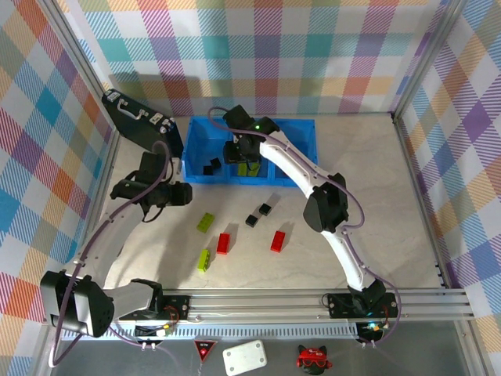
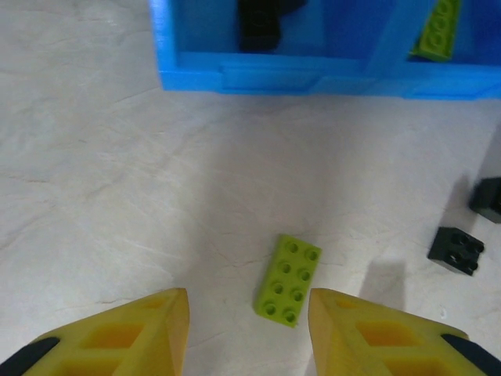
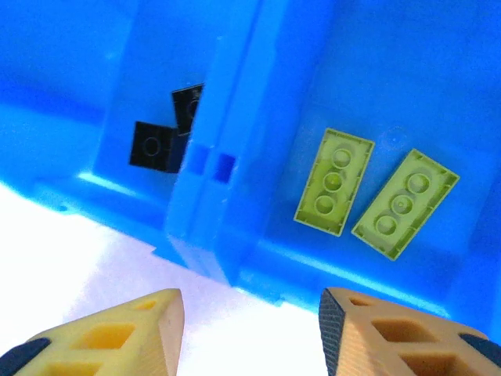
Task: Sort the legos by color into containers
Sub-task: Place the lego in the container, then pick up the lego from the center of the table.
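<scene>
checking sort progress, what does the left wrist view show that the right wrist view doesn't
Left wrist view's own: a lime-green oblong plastic brick lying loose on the table in front of the open left gripper, and two small black squarish bricks on the table at right.
Right wrist view's own: two lime-green bricks flat on one compartment's floor, beyond the open right gripper.
Shared: the joined bright blue plastic bins, with black bricks in one compartment and green in the next.

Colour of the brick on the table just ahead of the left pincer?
Lime green; the brick shows best in the left wrist view.
</scene>
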Tool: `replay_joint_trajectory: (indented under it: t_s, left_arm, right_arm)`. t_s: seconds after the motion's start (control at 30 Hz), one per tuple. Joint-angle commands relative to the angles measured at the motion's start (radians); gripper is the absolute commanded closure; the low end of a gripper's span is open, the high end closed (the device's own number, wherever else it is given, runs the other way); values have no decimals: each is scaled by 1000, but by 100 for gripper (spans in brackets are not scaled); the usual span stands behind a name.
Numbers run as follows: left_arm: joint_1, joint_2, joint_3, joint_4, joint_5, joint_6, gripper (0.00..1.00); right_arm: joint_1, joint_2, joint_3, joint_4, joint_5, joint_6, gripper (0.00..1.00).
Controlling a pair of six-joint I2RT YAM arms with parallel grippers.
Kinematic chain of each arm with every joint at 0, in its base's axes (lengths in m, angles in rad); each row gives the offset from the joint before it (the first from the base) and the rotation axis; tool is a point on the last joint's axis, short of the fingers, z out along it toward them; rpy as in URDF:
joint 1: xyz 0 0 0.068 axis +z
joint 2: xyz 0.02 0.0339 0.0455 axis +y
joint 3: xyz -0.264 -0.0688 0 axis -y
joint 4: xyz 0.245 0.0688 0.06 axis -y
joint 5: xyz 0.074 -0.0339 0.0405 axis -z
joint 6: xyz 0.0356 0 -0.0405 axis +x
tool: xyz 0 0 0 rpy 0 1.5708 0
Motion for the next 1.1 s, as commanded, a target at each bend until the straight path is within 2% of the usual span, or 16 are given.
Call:
replay_joint_trajectory:
  t_s: [0.0,0.43,0.57,0.83,0.97,1.07]
  left_arm:
    - [54,8,-7,12,22,-24,56]
    - [68,60,-1,-15,4,-29,56]
    - [66,41,-7,-20,2,-29,55]
    - [66,14,1,-49,39,-31,55]
    - [48,-40,-13,-46,35,-34,55]
    - [43,-18,-7,-46,74,-35,55]
  right_arm:
    - [14,-54,-7,-43,21,-10,50]
    - [37,-90,-4,-74,42,-13,50]
    - [54,-105,-9,-100,86,-37,50]
    - [106,-204,-169,-45,127,6,50]
    - [138,-209,-180,-64,170,27,49]
    - [156,-216,-184,-67,199,41,49]
